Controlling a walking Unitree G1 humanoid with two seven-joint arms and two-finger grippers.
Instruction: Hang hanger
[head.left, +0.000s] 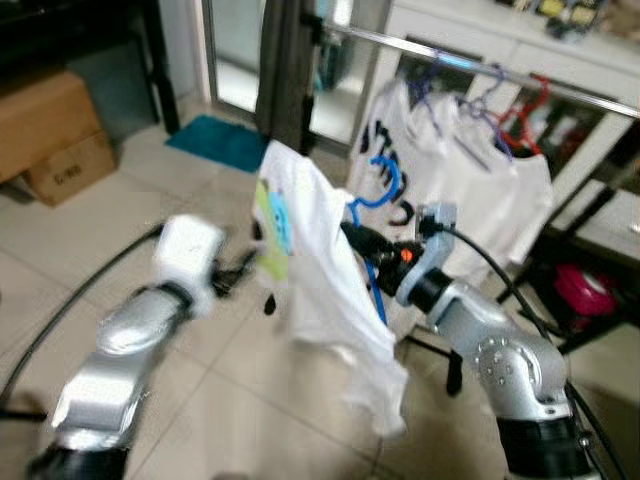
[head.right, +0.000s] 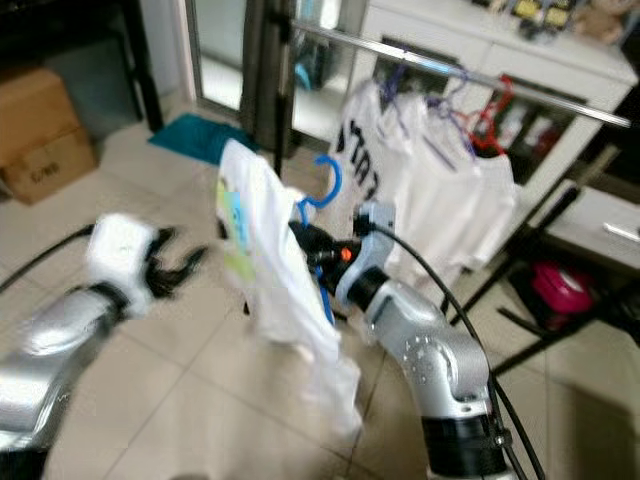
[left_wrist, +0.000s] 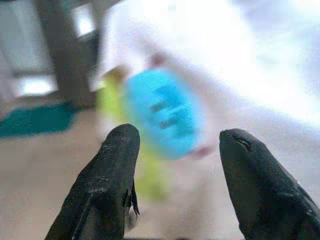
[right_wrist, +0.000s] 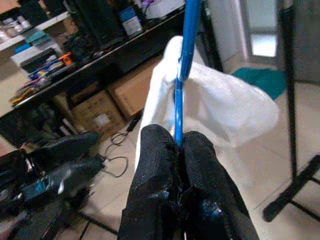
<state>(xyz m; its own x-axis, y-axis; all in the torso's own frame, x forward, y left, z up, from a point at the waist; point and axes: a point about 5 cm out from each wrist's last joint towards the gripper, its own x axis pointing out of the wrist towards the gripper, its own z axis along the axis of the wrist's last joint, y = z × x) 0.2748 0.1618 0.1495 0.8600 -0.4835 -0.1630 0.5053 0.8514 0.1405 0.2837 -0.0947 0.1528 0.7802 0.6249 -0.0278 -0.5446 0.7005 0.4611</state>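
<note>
A blue hanger (head.left: 378, 205) carries a white shirt (head.left: 320, 290) with a blue and yellow print. My right gripper (head.left: 358, 238) is shut on the hanger's blue bar (right_wrist: 181, 75), holding it up in front of the clothes rail (head.left: 470, 65). The hook curls upward, below and short of the rail. My left gripper (head.left: 238, 272) is open just left of the shirt, its fingers (left_wrist: 107, 175) apart and facing the print (left_wrist: 162, 112), touching nothing.
Several white shirts (head.left: 470, 190) on purple and red hangers hang on the rail at the right. The rack's dark post (head.left: 290, 70) stands behind. Cardboard boxes (head.left: 55, 135) sit at the left, a teal mat (head.left: 220, 140) lies by the door, and a pink object (head.left: 585, 290) sits under the rack.
</note>
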